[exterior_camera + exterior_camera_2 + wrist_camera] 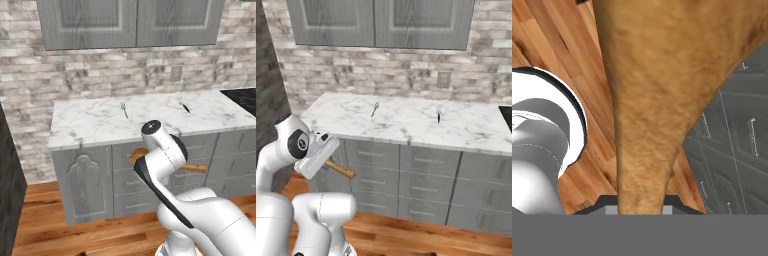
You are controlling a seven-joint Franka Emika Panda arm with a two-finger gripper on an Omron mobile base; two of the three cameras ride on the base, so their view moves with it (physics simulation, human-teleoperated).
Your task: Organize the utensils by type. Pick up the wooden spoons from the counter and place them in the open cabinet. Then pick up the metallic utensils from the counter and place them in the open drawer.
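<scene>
Orange-brown wooden spoon (647, 100) sits clamped in our tool (640, 207), low before the grey base cabinets (85, 182) (off the white marble surface (95, 122)); we risk knocking its long handle there, loosening it.

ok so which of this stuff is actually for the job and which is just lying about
For the job: wooden spoon (held by the arm), fork, counter.

Just there: stove, wall socket, closed upper cabinets. The dark-handled utensil is too small to tell.
</scene>
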